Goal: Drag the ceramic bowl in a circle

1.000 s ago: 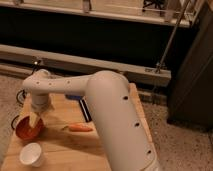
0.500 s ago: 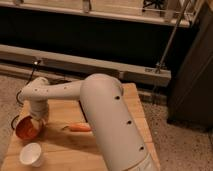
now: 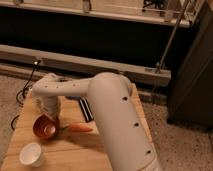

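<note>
— Where is the ceramic bowl?
— Left side of the worktop, beside the carrot; the claw is down at its rim, its hold impossible to tell
— And the circle?
— Seemingly mid-drag, none provably completed

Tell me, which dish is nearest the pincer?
The reddish-orange ceramic bowl; the pincer is down at its edge, while the white cup stands apart, nearer the camera.

Tool at the far rim of the ceramic bowl, mostly hidden behind the wrist; arm cut off below.
</note>
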